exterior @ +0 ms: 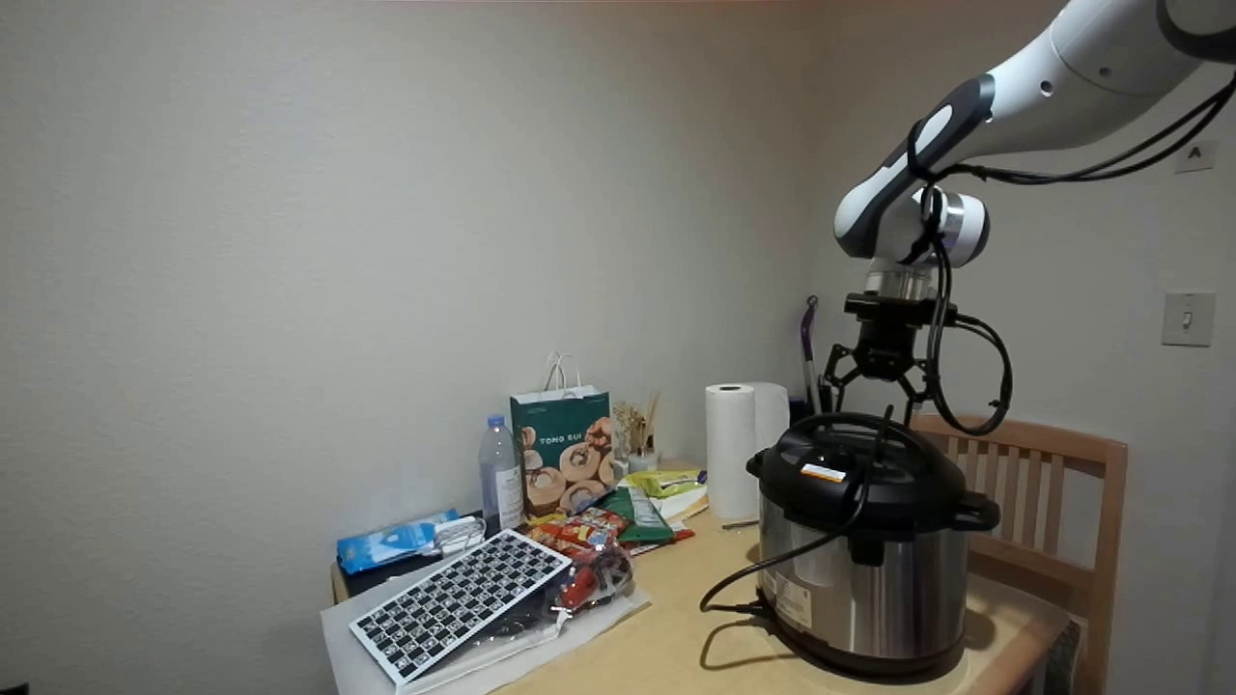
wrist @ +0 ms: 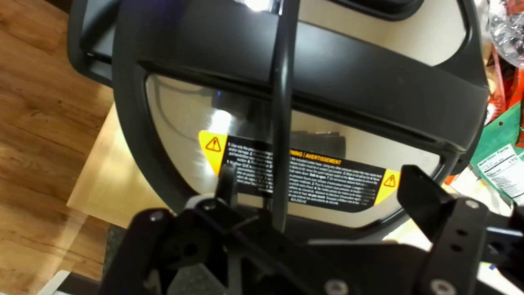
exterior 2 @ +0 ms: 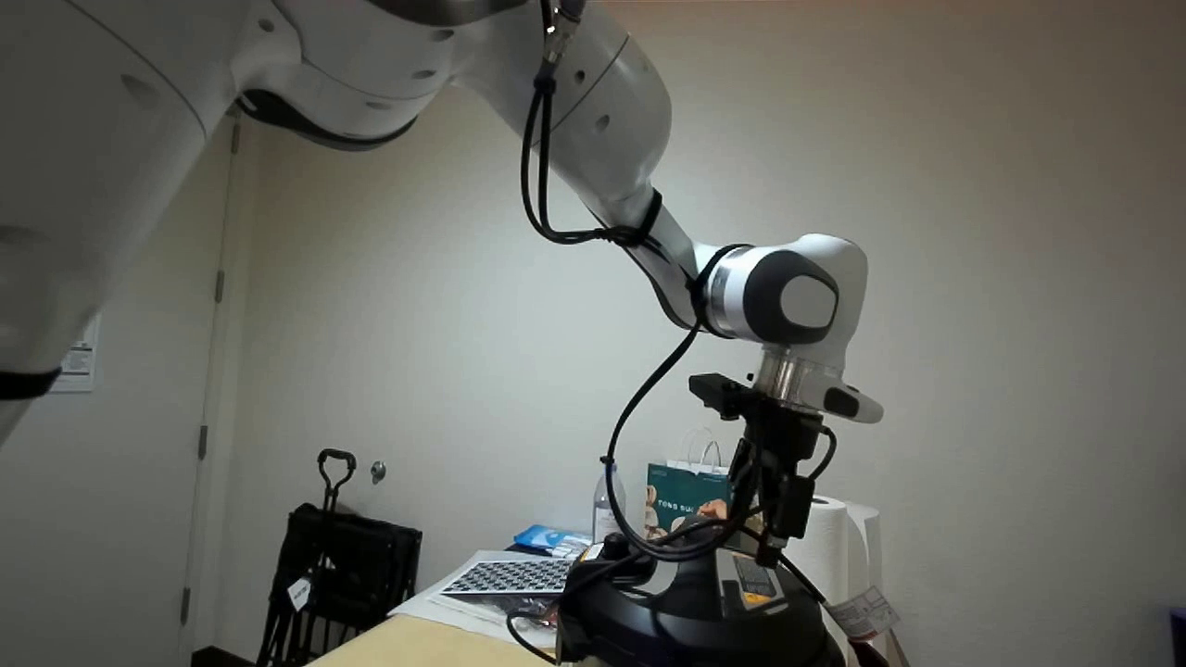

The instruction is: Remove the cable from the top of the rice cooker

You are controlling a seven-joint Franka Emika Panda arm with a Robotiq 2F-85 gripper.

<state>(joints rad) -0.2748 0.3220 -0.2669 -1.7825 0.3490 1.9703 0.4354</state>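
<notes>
Cable [wrist: 281, 114] is what has to go, and it is still draped over the black lid [exterior: 912, 490] of the rice cooker [exterior: 874, 597]. In an exterior view, it runs down past the shiny side, bends in a loop above the table [exterior: 666, 594], and turns back to the bottom of the cooker. So the big part of the job is not done: the cable stretches right across the top. The gripper [exterior: 873, 407] hangs over the lid with its two fingers [wrist: 421, 196] spread wide apart, and it has hold of nothing. In the wrist view, the cable shows in the gap between those fingers, so the gripper seems to be in a good spot to grab it. Nobody can tell here if a finger touches the lid. What is left looks like this: squeeze the cable, lift it, pull all of it off the lid, put it down beside the cooker, and let go. The plug end is too hard to make out.
</notes>
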